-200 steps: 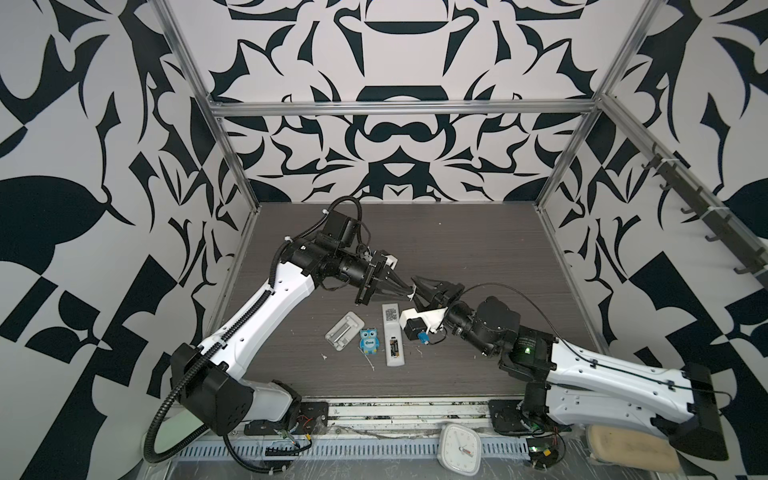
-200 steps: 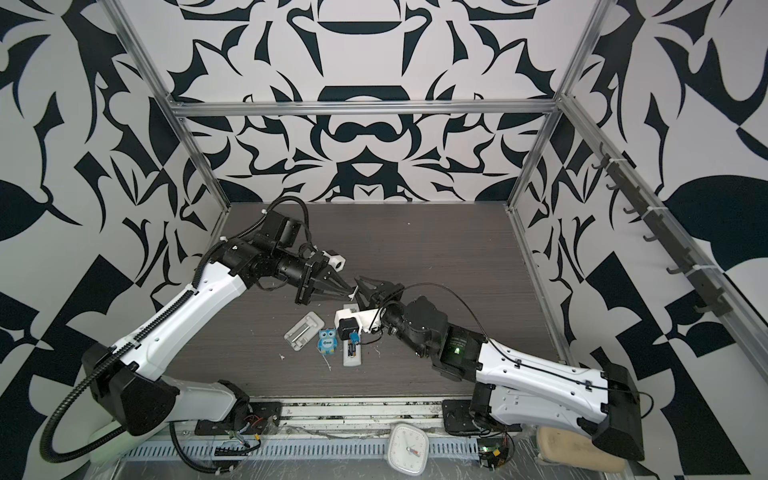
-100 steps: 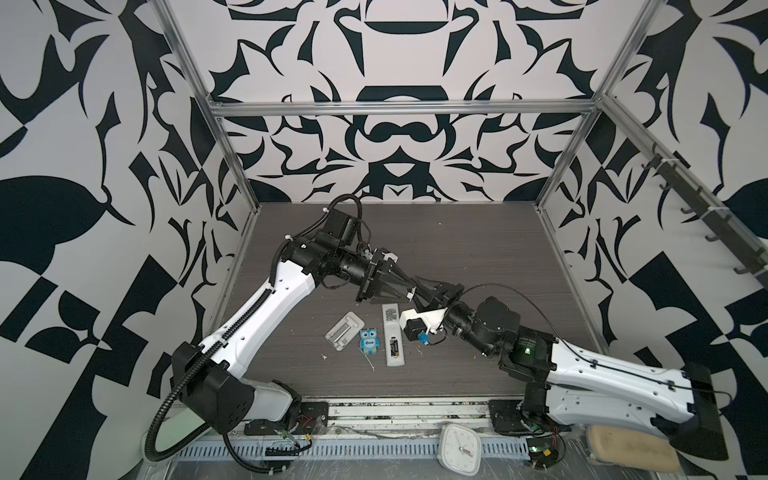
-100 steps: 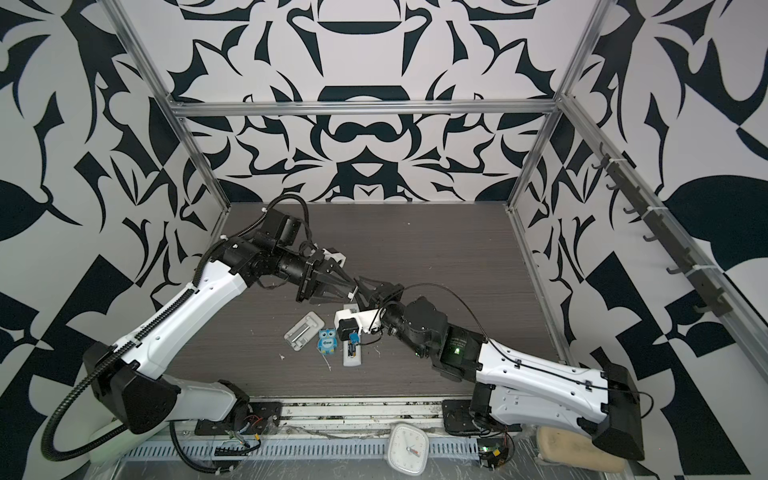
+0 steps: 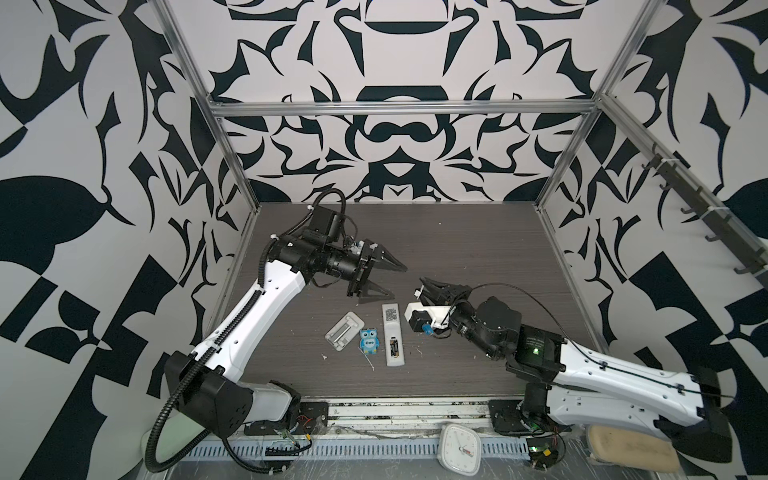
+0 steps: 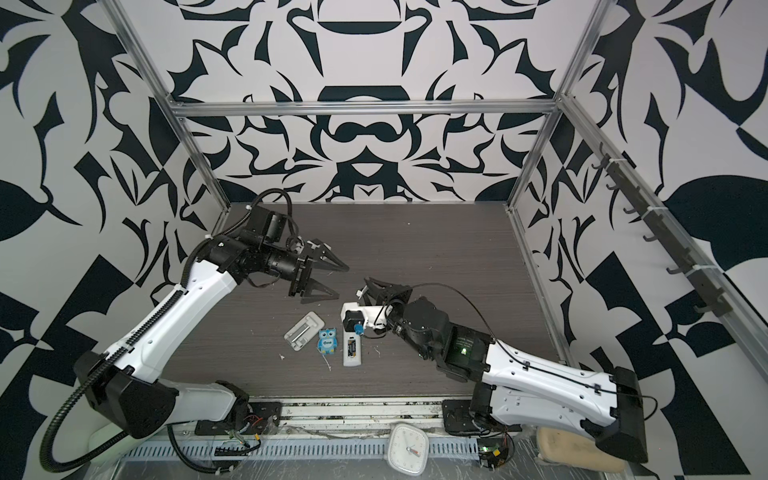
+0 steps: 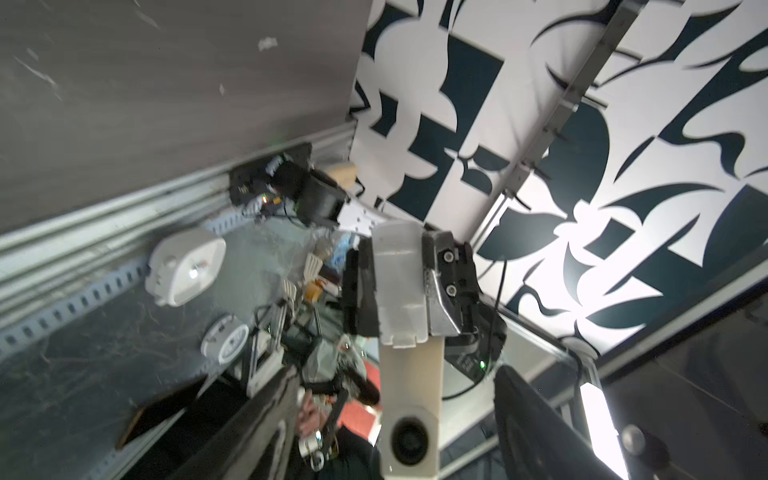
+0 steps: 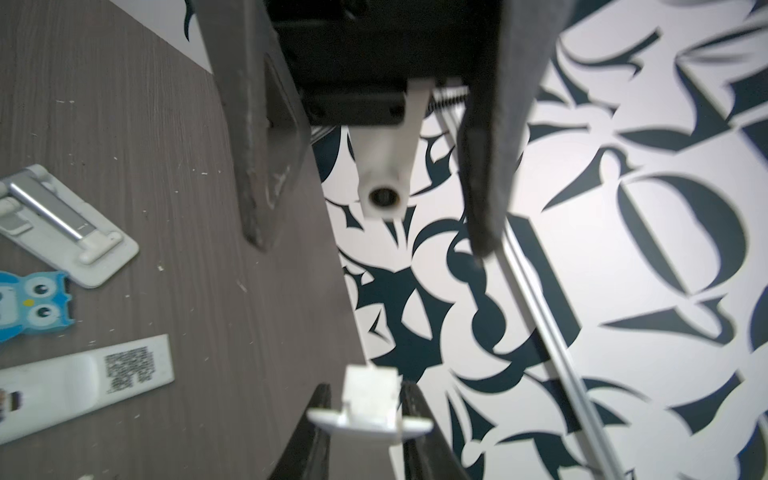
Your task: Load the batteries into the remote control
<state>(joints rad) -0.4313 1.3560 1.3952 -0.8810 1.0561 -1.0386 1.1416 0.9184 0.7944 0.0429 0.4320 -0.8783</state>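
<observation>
Remote compartment: the remote control [image 5: 392, 332] lies back up on the table [image 5: 478, 249]. Its open battery bay holds the batteries [image 5: 394, 347], lying side by side.
Tray: the flat pale tray [image 5: 355, 319] beside the owl figure [image 5: 369, 341] carries a grey metal bar [image 8: 45, 208] and nothing else that shows.
Right gripper: the right gripper [image 5: 428, 287] pinches the white battery cover [image 8: 370, 401], held in the air just past the remote's far end.
Left gripper: the left gripper [image 5: 399, 283] is spread wide and empty. It faces the right one and stays apart from it.
Hard to make out: in both top views the cover is only a white speck. The right wrist view cuts off the battery bay at its edge.
View differences: the left wrist view alone shows the cover's broad face between the jaws. It shows neither the remote nor the tray.
</observation>
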